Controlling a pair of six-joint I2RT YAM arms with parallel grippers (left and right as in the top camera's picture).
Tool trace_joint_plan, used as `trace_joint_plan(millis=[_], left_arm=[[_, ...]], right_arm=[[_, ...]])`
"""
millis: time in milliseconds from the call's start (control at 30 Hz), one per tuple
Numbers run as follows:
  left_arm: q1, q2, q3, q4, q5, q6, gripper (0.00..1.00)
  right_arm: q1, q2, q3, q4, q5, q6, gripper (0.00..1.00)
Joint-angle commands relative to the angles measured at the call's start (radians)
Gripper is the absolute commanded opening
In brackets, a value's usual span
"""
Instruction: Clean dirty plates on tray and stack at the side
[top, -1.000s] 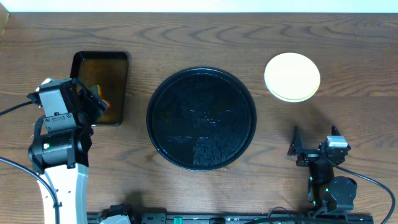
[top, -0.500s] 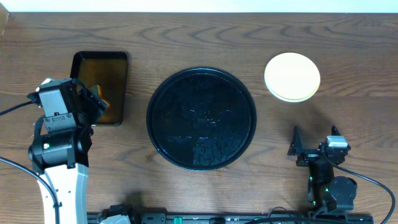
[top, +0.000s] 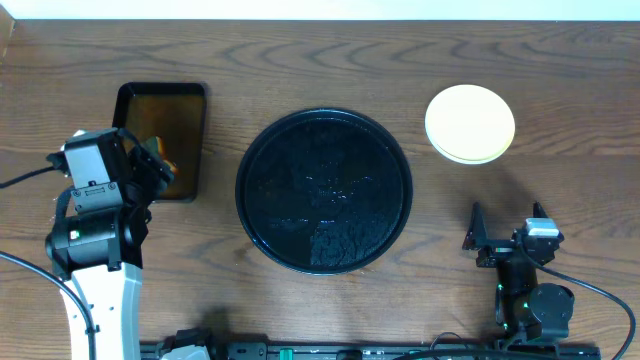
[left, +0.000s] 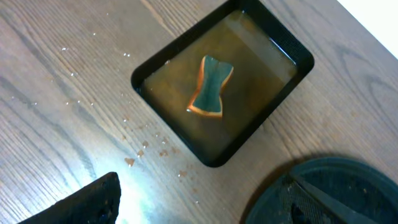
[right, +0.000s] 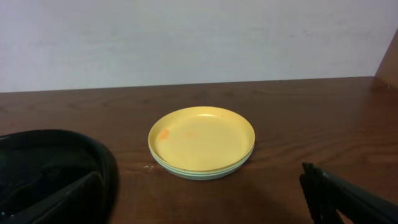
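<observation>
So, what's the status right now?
Left gripper, right gripper: jaws open, empty. Plates stacked beside the round black tray, orange smear on top one. Nothing in the way.

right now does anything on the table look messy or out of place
Two things. The yellow plate on top of the stack carries an orange smear near its left rim, so it looks not fully clean. Orange crumbs and droplets are scattered on the table beside the rectangular tray.

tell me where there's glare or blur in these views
Overhead: the tray shows mottled reflections. Left wrist: a bright glare patch on the table, and the near fingers are dark and soft. Right wrist: the plates are sharp, evenly lit.
</observation>
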Motion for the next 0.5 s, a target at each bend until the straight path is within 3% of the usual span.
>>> trace_joint_plan(millis=[0,100,233,333,467], left_arm=[[0.003,0.017,-0.002,-0.017,0.096,0.003,0.82],[-0.008,0.029,-0.026,-0.021,0.186,0.029,0.82],[-0.056,0.019,-0.106,-0.016,0.196,0.137,0.82],[-0.109,-0.026,-0.249,0.066,0.197,0.236,0.82],[-0.138,-0.092,-0.436,0.257,0.196,0.278,0.82]], right_arm=[[-0.005,-0.006,-0.002,-0.005,0.013,-0.018,0.99],[-0.005,-0.006,-0.002,-0.005,0.013,-0.018,0.99],[-0.005,-0.006,-0.002,-0.005,0.013,-0.018,0.99],[-0.005,-0.006,-0.002,-0.005,0.013,-0.018,0.99],[-0.005,-0.006,-0.002,-0.005,0.013,-0.018,0.99]])
